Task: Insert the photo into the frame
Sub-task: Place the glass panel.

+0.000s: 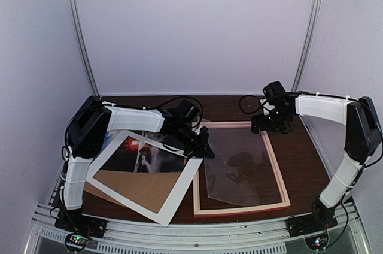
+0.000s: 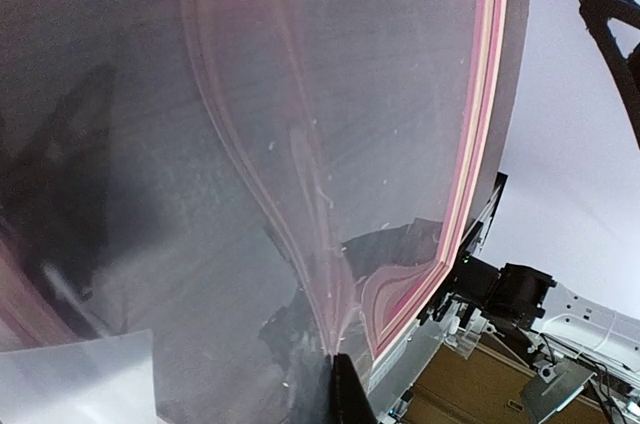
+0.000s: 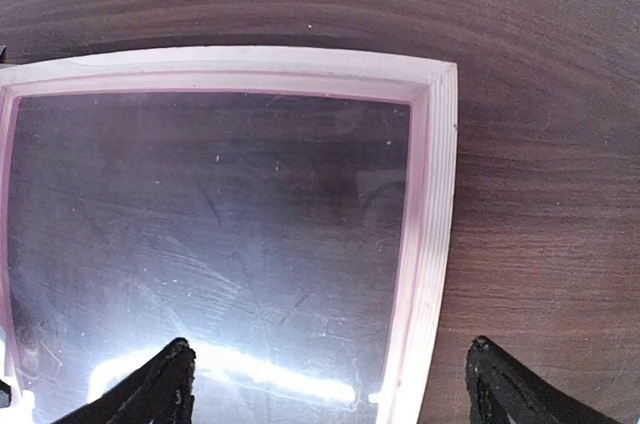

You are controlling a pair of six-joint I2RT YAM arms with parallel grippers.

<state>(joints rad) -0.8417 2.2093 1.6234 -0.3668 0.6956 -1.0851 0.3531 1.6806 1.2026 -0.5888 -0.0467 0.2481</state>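
Currently my left gripper point(image 1: 202, 148) is closed tight, its tip low at the left rim of the frame point(image 1: 239, 209), right where the far right corner of the white mat point(image 1: 182, 188) meets that rim. From my left wrist I see only one dark fingertip point(image 2: 345, 394) at the bottom edge. A clear sheet point(image 1: 245, 164) runs up to it, and it may be pinched there, but I cannot tell from this blurred, warped view.

My right gripper point(image 1: 272, 123) hangs spread wide over the frame's far right corner and holds nothing. In my right wrist view both fingers point(image 3: 140, 389) stand apart, the left one above the glossy pane and the right one above the dark wood, with the pale pink rim's corner between and ahead of them.

The frame lies flat on the dark wood tabletop point(image 1: 305, 146), right of centre. The clear sheet sits inside it, skewed, its near edge slanting across the opening.

The photo point(image 1: 134, 155) is outside the frame, well to the left, beneath the white mat. Only a dark strip with a red glow shows through the far part of the mat's window. A brown cardboard board point(image 1: 143, 185) fills the nearer part of the window and pokes out past the mat's left edge.
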